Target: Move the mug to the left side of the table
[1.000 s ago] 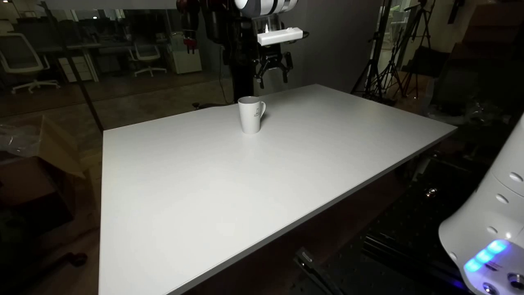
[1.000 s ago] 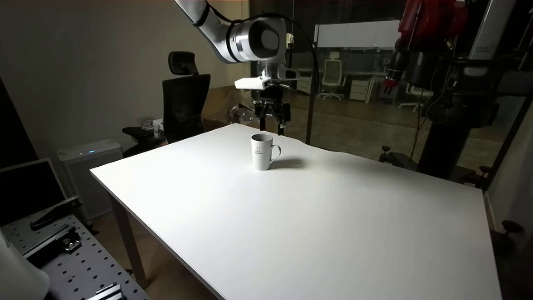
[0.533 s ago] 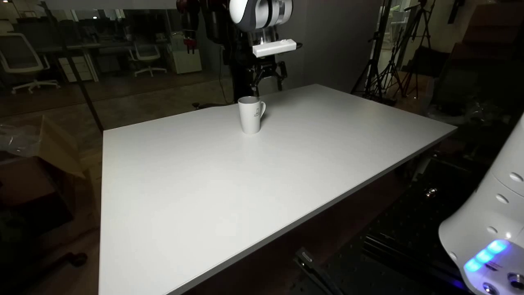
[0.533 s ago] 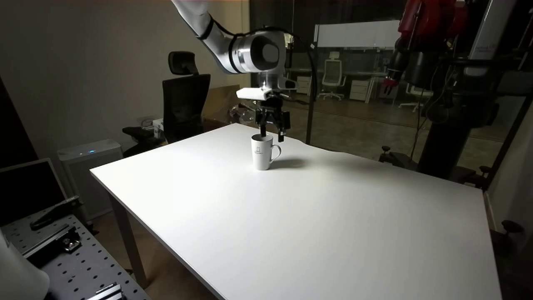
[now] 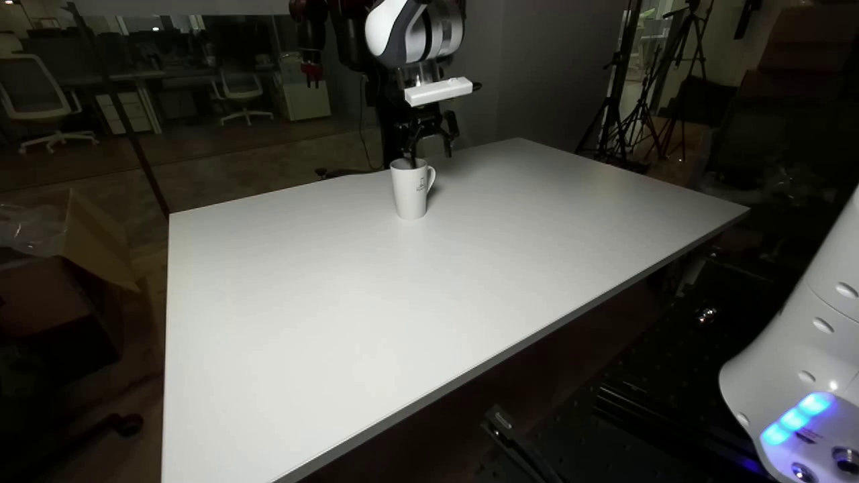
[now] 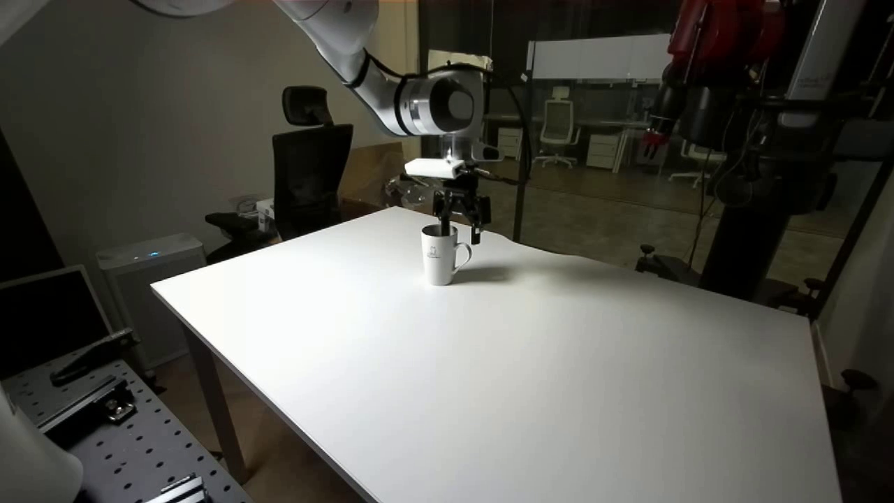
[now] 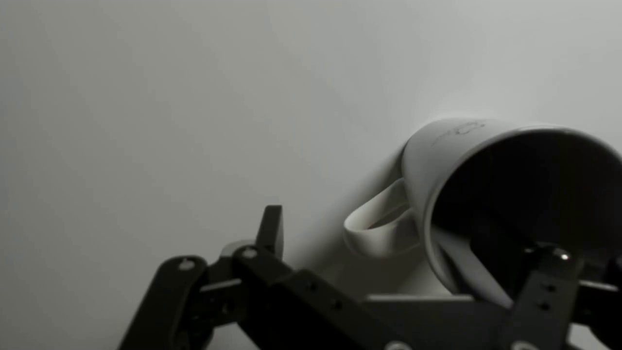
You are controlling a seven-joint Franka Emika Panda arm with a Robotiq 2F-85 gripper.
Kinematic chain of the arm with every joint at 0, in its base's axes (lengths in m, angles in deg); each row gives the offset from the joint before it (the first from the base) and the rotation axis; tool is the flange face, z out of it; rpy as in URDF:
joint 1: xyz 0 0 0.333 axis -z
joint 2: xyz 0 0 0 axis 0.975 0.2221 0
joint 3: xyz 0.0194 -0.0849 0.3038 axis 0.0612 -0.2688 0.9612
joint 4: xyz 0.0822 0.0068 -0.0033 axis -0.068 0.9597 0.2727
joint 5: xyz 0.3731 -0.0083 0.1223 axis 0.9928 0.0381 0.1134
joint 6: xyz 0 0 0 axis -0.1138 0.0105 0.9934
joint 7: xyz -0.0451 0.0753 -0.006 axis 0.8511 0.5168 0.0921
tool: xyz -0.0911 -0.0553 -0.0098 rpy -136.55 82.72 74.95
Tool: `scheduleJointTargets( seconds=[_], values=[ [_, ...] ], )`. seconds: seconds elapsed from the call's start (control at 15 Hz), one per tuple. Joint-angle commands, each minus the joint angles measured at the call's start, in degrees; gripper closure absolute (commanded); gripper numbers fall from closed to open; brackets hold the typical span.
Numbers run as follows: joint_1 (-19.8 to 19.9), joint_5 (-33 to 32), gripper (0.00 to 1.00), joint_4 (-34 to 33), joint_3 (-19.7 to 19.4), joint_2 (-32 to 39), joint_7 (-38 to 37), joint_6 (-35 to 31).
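The white mug [image 5: 407, 196] stands upright on the white table [image 5: 376, 315], near its far edge in an exterior view. It also stands on the table [image 6: 573, 363] as a mug [image 6: 438, 263] with its handle to the right in an exterior view. My gripper [image 5: 431, 159] is open above the mug's handle side, also seen in an exterior view [image 6: 461, 236]. One finger reaches inside the mug's mouth. The other finger is outside, beyond the handle. In the wrist view, the gripper [image 7: 376, 226] spans the rim and handle of the mug [image 7: 427, 155]; one fingertip is dark inside the mug.
A dark robot with a red gripper [image 6: 654, 142] stands beyond the table. A black office chair [image 6: 311, 175] is behind the table. A cardboard box [image 5: 50, 302] and tripods [image 5: 614, 114] stand around it. My arm's white base [image 5: 798, 362] is beside the table.
My gripper has come down to the mug and shifted slightly, so one finger has gone from above the rim into the mug's mouth. The mug has not moved.
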State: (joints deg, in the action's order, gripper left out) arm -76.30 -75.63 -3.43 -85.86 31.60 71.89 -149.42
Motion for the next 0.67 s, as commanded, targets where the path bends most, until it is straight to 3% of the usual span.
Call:
scheduleJointTargets(
  seconds=[0.0,0.13,0.6],
  values=[
    [-1.0,-0.7,0.26,-9.3,0.2,5.0,0.9,5.0],
    [-1.5,-0.7,0.36,-12.2,0.4,6.7,1.3,6.6],
    [-2.4,-1.0,0.86,-19.2,0.7,10.4,3.1,10.2]
  ],
)
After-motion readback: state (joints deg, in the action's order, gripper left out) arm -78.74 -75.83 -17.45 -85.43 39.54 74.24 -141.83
